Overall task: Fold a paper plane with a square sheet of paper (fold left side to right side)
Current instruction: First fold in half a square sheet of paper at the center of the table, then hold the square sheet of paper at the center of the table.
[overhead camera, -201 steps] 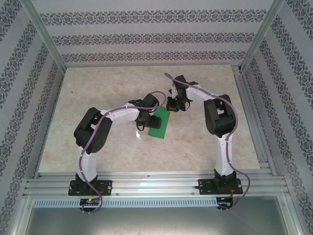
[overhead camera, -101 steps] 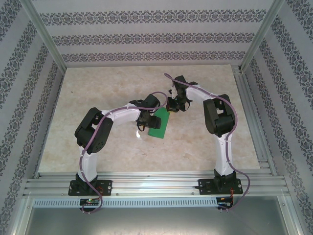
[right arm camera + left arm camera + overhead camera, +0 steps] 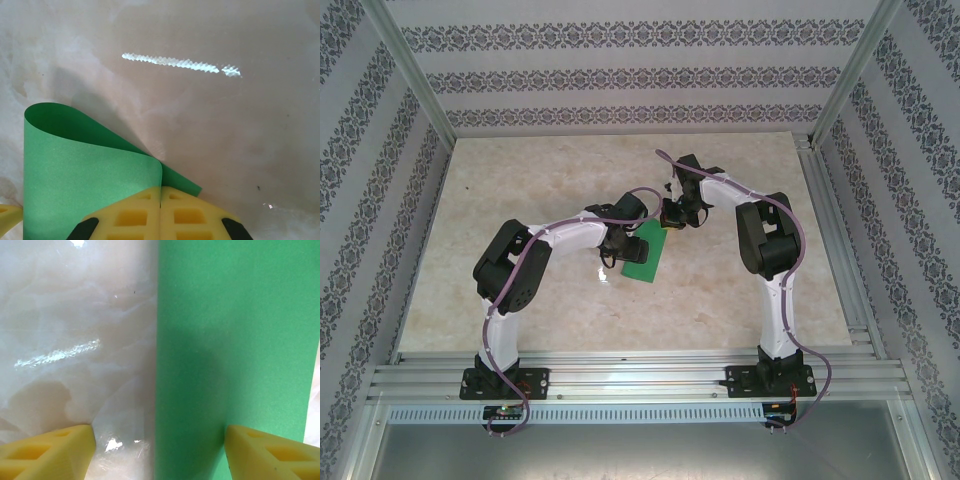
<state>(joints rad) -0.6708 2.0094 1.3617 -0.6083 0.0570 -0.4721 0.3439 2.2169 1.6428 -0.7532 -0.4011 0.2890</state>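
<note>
Left gripper point(image 3: 159, 432) wide, right gripper point(image 3: 160, 190) tight.

Paper point(image 3: 648, 262) lies on table point(image 3: 520, 180), just off centre. Left gripper point(image 3: 617, 250) at paper's 9 o'clock edge, straddling it: one finger over table, one over paper. Right gripper point(image 3: 675, 215) at paper's 1 o'clock corner, paper curled over itself there.

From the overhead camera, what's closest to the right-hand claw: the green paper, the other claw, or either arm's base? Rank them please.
1. The green paper, pinched in the right gripper.
2. The left gripper, just left, at the paper's left edge.
3. The right arm's base, at the near edge.
4. The left arm's base, near edge, further left.
</note>
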